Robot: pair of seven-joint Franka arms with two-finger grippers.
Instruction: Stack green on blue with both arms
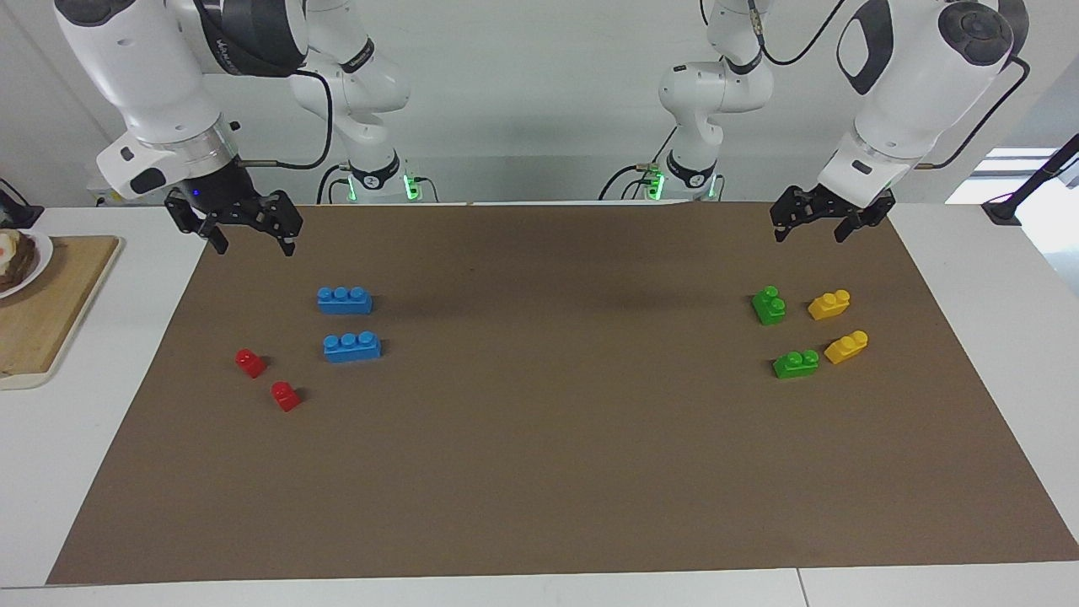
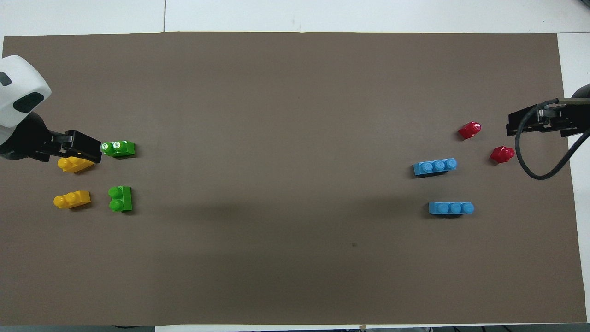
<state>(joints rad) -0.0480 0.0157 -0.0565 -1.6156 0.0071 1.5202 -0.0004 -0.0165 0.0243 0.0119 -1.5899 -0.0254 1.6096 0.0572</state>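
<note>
Two green bricks [image 1: 769,305] [image 1: 796,363] lie on the brown mat toward the left arm's end, each beside a yellow brick. Two blue bricks [image 1: 345,299] [image 1: 351,346] lie side by side toward the right arm's end. In the overhead view the green bricks [image 2: 120,198] [image 2: 118,148] and the blue bricks [image 2: 451,208] [image 2: 435,166] show uncovered. My left gripper [image 1: 809,236] hangs open in the air above the green and yellow group and touches nothing. My right gripper [image 1: 254,249] hangs open above the mat near the blue bricks, holding nothing.
Two yellow bricks [image 1: 829,304] [image 1: 846,346] lie beside the green ones. Two small red bricks [image 1: 250,362] [image 1: 286,395] lie beside the blue ones. A wooden board [image 1: 59,303] with a plate [image 1: 38,253] sits off the mat at the right arm's end.
</note>
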